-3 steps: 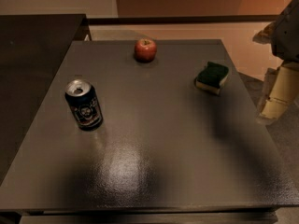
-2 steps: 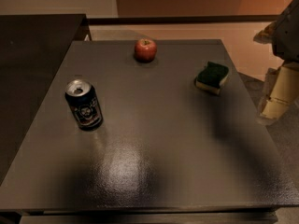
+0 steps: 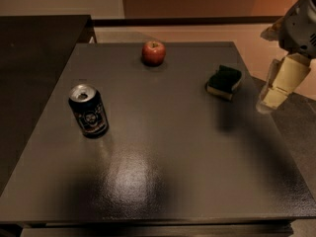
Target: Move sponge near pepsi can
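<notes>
The sponge (image 3: 224, 82), dark green on top with a pale yellow base, lies on the dark table (image 3: 163, 147) near its right edge. The pepsi can (image 3: 89, 110), dark with a silver top, stands upright on the left side of the table, far from the sponge. My gripper (image 3: 269, 98) hangs at the right edge of the view, above the table's right edge. It is just right of the sponge, apart from it and holding nothing that I can see.
A red apple (image 3: 153, 52) sits near the table's far edge, between the can and the sponge. A dark counter (image 3: 34, 48) adjoins the table on the left. Pale floor (image 3: 197, 32) lies beyond the far and right edges.
My gripper has shifted a little to the left, closer to the sponge. The sponge, can and apple have not moved.
</notes>
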`<state>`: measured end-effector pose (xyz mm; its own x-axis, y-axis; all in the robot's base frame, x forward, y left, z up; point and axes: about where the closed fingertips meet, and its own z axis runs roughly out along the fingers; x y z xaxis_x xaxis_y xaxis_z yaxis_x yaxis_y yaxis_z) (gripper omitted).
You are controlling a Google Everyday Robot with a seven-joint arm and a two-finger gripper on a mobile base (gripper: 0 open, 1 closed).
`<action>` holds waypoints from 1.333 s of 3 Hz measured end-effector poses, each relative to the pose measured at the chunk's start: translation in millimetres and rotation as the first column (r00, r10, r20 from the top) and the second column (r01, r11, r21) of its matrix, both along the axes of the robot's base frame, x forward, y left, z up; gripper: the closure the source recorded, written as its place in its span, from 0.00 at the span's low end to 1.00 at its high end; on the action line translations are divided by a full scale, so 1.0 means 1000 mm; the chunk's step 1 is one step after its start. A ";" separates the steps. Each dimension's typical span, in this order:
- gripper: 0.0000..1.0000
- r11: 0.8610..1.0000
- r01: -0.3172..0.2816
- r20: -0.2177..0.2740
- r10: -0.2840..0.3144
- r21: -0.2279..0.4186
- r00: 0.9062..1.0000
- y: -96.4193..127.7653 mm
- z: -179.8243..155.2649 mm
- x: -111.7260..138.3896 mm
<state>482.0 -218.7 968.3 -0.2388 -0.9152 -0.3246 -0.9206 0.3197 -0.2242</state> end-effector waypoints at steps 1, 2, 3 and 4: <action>0.00 0.996 0.037 0.018 -0.039 0.082 0.999 -0.005 -0.007 0.032; 0.00 0.984 0.077 0.037 -0.084 0.159 0.996 -0.012 -0.017 0.062; 0.00 0.969 0.110 0.047 -0.124 0.222 0.991 -0.020 -0.027 0.086; 0.00 0.954 0.139 0.025 -0.150 0.265 0.988 -0.026 -0.042 0.107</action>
